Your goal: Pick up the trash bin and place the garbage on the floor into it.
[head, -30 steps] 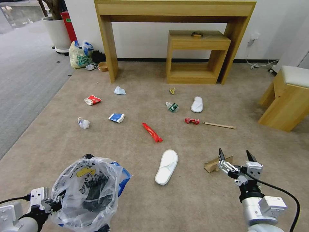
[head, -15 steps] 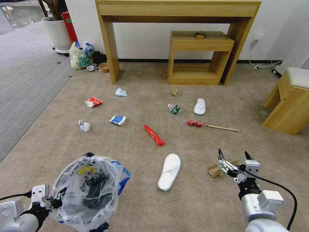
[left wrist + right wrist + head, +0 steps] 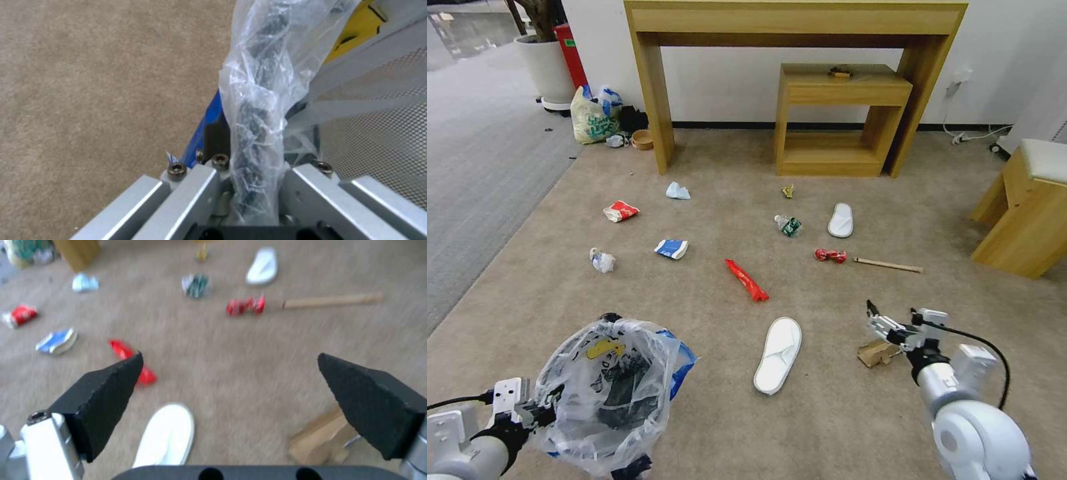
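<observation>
- While the left tool clamps the bag-wrapped rim of the trash bin, the step in hand looks like the right arm's reach for a first piece of garbage; the bin hangs just beside that tool, its mouth tipped up and open.
- Seen from the left wrist, the bin's liner is clear, crinkly film twisted into a rope between the jaws, with blue and yellow print, and dark mesh wall beside it. It would be wise to keep that pinch firm, since slick film may slide.
- Between the two tools lies a white slipper, soft, flat and long; beyond it lies a thin red wrapper.
- Spread wide and holding nothing, the right tool hovers over the carpet with the brown cardboard just below and beside its tips.
- From the right wrist, the cardboard sits under one black wedge-shaped pad, not between the two; I judge the tool should centre over it before lowering, then close across a folded edge.
- Stiff and angular, the cardboard should grip well; the short-pile carpet may snag the tips if they go too low.
</observation>
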Controlling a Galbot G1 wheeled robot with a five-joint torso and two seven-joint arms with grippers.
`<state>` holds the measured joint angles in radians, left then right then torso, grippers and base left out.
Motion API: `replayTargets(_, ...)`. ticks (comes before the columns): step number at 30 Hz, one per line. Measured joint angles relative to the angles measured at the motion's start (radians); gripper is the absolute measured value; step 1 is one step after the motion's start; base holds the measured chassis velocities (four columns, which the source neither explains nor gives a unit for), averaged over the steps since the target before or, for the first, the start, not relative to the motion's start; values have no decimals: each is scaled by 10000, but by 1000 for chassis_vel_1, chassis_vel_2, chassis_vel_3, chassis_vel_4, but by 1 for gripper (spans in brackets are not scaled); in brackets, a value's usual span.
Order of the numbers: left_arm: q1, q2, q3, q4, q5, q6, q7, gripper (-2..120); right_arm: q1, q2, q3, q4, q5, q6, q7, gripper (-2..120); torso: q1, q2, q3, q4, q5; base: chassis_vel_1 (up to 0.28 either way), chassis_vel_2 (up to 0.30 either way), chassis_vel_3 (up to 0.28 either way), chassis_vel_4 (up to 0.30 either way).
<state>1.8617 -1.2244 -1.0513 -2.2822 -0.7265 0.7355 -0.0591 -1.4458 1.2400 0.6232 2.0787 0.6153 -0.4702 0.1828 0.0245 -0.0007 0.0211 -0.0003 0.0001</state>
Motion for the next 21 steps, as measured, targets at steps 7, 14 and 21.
replayTargets(7,-65,-92,-12,-1,18,0,-146,0,994,-444,-877,-1497,556,-306,153,100,0,0,0,-1,-1,0,0,0,0)
replayTargets(14,-94,-222,37,-26,59,0,-324,0,2854,-585,-2274,-3234,1056,-721,641,100,0,0,0,0,-3,0,0,0,0)
replayTargets(21,-95,-302,36,-38,98,0,-469,0,4491,135,-3828,-5332,2108,-1267,1347,100,1,0,0,1,-3,0,0,0,0)
